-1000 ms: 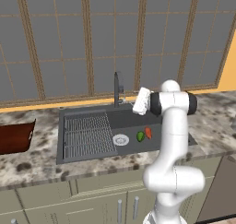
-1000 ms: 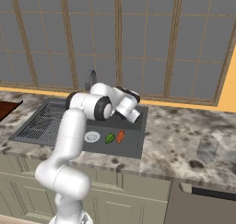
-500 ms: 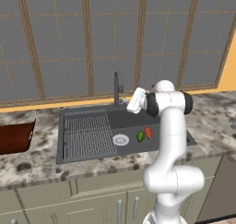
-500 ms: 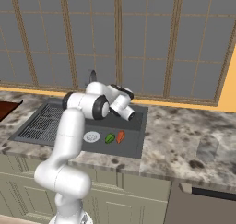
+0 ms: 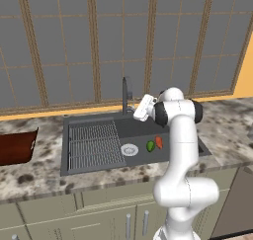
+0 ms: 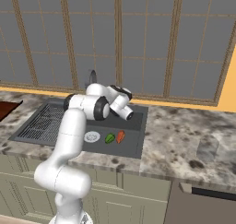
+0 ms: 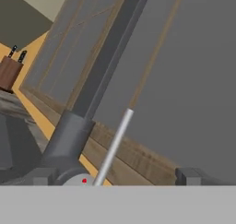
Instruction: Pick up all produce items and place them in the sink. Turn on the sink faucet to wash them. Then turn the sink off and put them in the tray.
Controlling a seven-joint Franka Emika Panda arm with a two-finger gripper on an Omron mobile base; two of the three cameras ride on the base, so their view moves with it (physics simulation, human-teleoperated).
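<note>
Two produce items lie on the floor of the sink [image 5: 173, 130], right of its round white drain [image 5: 129, 149]: a green one [image 5: 150, 146] and an orange-red one [image 5: 159, 142] side by side, also seen as green [image 6: 109, 138] and orange-red [image 6: 120, 136]. The sink faucet [image 5: 126, 93] stands at the basin's back rim. My gripper [image 5: 139, 111] hovers just right of the faucet's base, above the basin. In the hand view the gripper [image 7: 115, 177] is open, with the faucet's thin light lever [image 7: 115, 142] and dark spout [image 7: 103, 61] between its tips. The tray [image 5: 17, 147] sits on the counter at far left.
A ridged wire rack [image 5: 94, 145] covers the sink's left half. Speckled stone counter [image 5: 222, 130] runs on both sides of the basin. A window wall stands directly behind the faucet. A knife block [image 7: 9, 73] shows at the hand view's left edge.
The hand has moved left across the sink's back edge, closer to the faucet. The jaws stay open, and both produce items lie where they were.
</note>
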